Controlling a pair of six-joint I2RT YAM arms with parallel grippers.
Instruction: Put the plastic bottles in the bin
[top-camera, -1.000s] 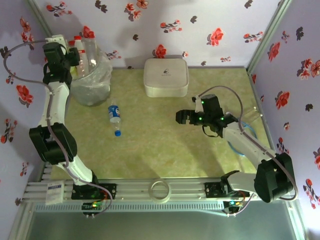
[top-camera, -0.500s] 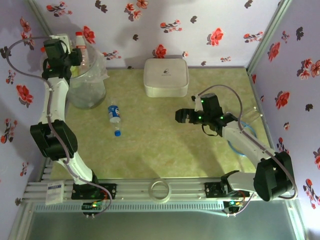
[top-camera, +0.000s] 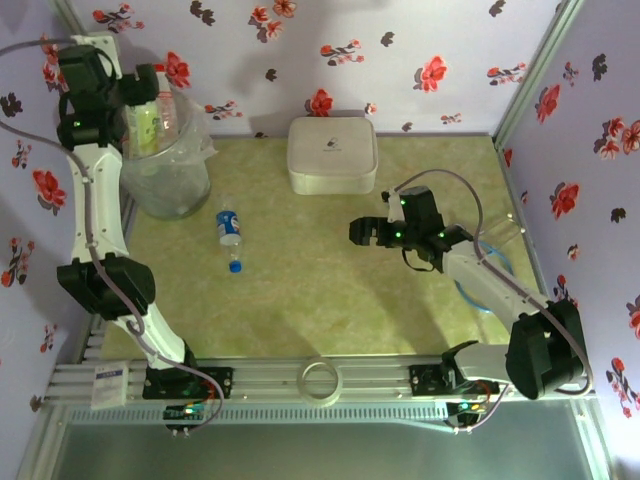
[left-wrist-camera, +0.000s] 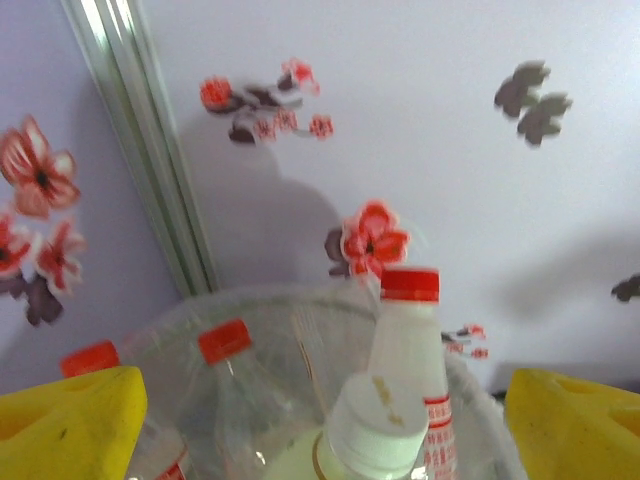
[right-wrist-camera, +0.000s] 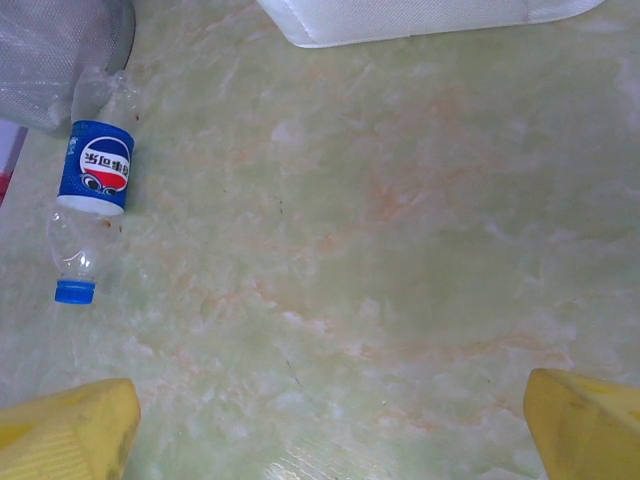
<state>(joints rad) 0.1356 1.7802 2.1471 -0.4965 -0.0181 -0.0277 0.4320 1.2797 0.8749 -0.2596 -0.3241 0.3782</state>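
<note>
Left pincer (left-wrist-camera: 320, 425) has lifted over the bin (top-camera: 176, 186), gaping; right pincer (right-wrist-camera: 330, 430) gapes too.

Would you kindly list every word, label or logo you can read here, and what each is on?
On the blue bottle: dark Chinese characters, seemingly "百事可乐", inside a round red-white-blue logo.
On the white box: a small dark mark, too small to read.
On the red-capped bottle in the bin: red label print, blurred.
On the rail sticker: too small to read.
</note>
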